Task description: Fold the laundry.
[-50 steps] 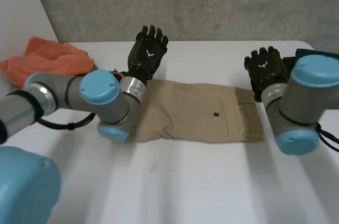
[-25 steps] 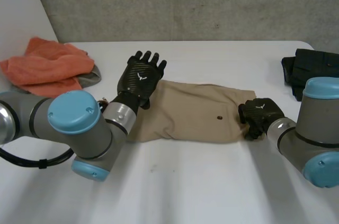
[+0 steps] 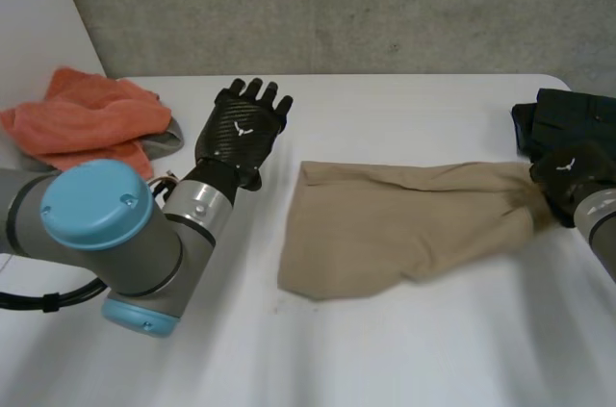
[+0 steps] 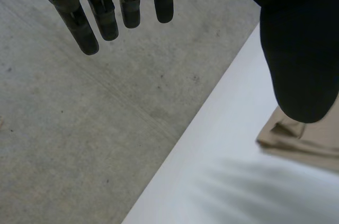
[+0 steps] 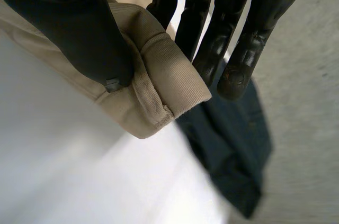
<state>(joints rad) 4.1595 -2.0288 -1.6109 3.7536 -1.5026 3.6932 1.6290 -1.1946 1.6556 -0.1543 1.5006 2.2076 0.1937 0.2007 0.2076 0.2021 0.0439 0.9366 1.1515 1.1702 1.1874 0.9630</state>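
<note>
Trousers: the tan trousers point(image 3: 395, 224) lay rumpled on the white worktop point(image 3: 385, 359) between the two hands, their waistband end stretching to the right hand.
Right hand: the right hand point(image 3: 570, 168) pinched the waistband hem between its thumb and straight fingers.
Left hand: the left hand point(image 3: 243, 130) hovered spread and empty, apart from the trousers.
Doing it well: I'd say the pinch should stay firm while the left hand takes the loose end, so the cloth flattens before any fold.
Right wrist view: it showed the hem rolled under the thumb, and a dark garment point(image 5: 233, 150) lying beneath.
Left wrist view: a tan corner sat near the thumb, seemingly untouched.
Head view: it showed the whole layout, with an orange towel point(image 3: 87, 118) well apart.
</note>
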